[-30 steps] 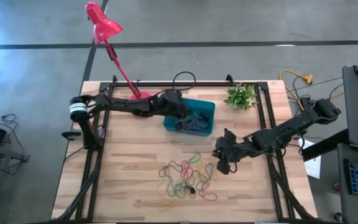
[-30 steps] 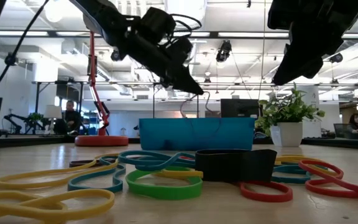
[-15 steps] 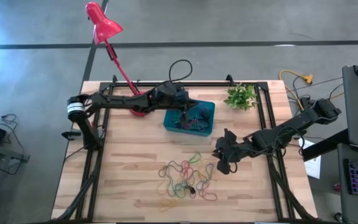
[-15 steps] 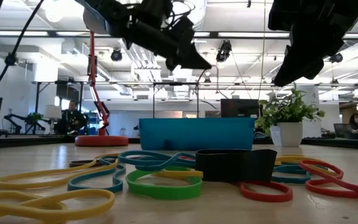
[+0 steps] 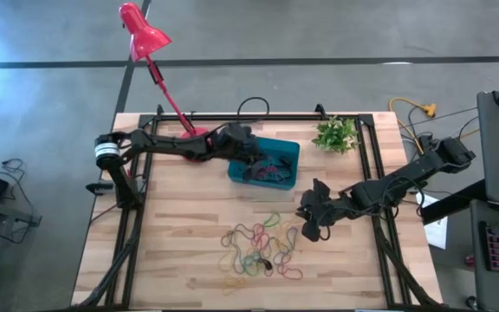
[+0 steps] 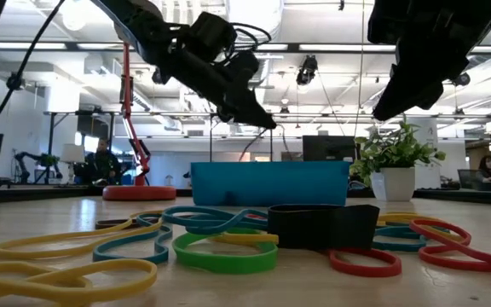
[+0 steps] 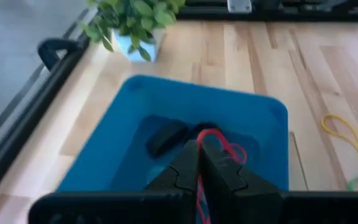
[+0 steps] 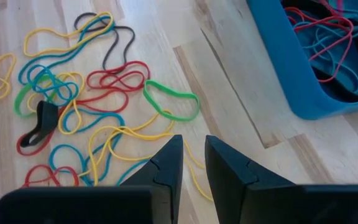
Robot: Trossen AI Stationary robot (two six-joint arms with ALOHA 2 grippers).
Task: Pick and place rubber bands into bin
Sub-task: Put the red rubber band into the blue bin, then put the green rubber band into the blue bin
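The teal-blue bin point(image 5: 236, 173) stands at the table's far middle with several rubber bands point(image 8: 322, 37) inside. My left gripper point(image 7: 199, 149) hangs over the bin's inside, shut on a red rubber band point(image 7: 221, 142). A loose pile of coloured rubber bands point(image 5: 258, 251) lies flat on the wood nearer the front. My right gripper point(image 8: 193, 146) hovers above the table at the pile's right edge, its fingers a little apart with bare wood showing between them. In the low view it point(image 6: 382, 111) stands well above the bands. My left gripper pinches the red rubber band between its two shut fingers; one strand point(image 7: 201, 182) runs back along the seam between them. The fingers slant down from the table's left. The band's loop point(image 7: 229, 149) sticks out past the fingertips over the bin's floor, clear of the table.
A red desk lamp point(image 5: 145, 39) stands with its round base point(image 5: 196, 134) just left of the bin. A small potted plant point(image 5: 336, 134) sits to the bin's right. Black frame rails point(image 5: 366, 173) run along the table's sides. A wide black band point(image 6: 322, 226) lies in the pile.
My left gripper, still shut on the red band, rose above the bin toward the far edge and then came back down over the bin's inside, ending about where it began. My right gripper has kept still.
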